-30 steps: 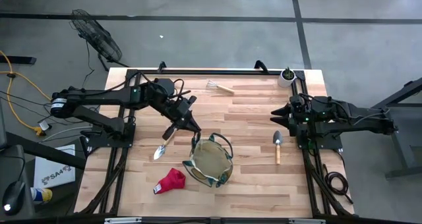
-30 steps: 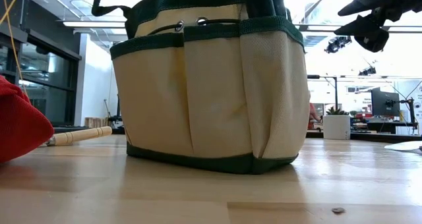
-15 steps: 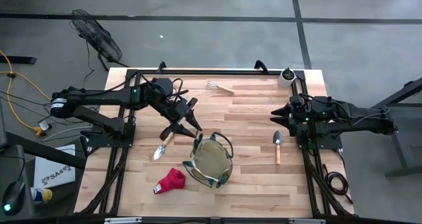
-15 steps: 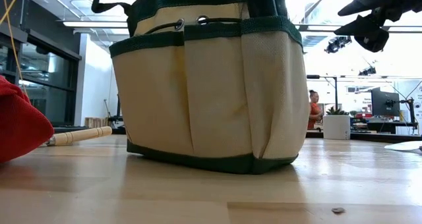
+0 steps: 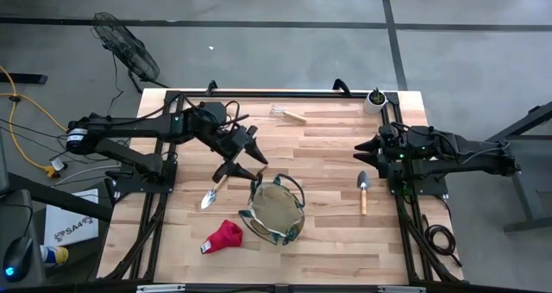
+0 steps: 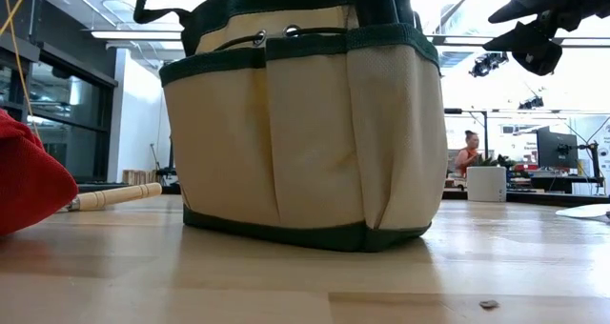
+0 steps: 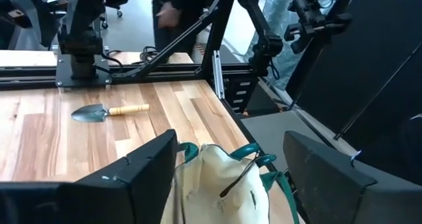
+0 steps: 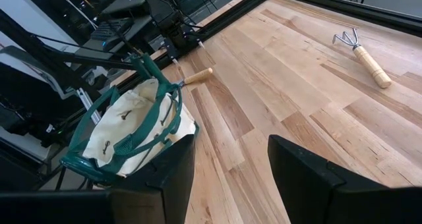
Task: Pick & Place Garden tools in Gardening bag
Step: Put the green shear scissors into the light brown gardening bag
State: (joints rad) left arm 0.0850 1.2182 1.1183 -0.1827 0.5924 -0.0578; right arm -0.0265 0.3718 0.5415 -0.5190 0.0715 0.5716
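Grey concrete floor surrounds the pale wooden tabletop (image 5: 328,146), and a person sits far off in the room behind it. Left end effector (image 5: 247,162) hangs just above the rim of the gardening bag (image 5: 277,209), on the bag's far-left side, its fingers spread wide with nothing between them. The nearest loose tool is a wooden-handled trowel (image 5: 212,190), lying just beside this end effector on its near-left side, its long axis slanting with the blade toward the front edge and the handle pointing back up toward the fingers; I judge the left arm is much the closer one for it. A red glove (image 5: 223,237) lies near the front, left of the bag and close to it. The bag's upright loop handles are what the arm would have to clear on any return. Right end effector (image 5: 360,146) waits at the right side, fingers apart and empty, with a second trowel (image 5: 363,190) lying lengthwise close in front of it. A mini rake (image 5: 287,113) and a small potted plant (image 5: 374,99) sit well apart at the far edge.
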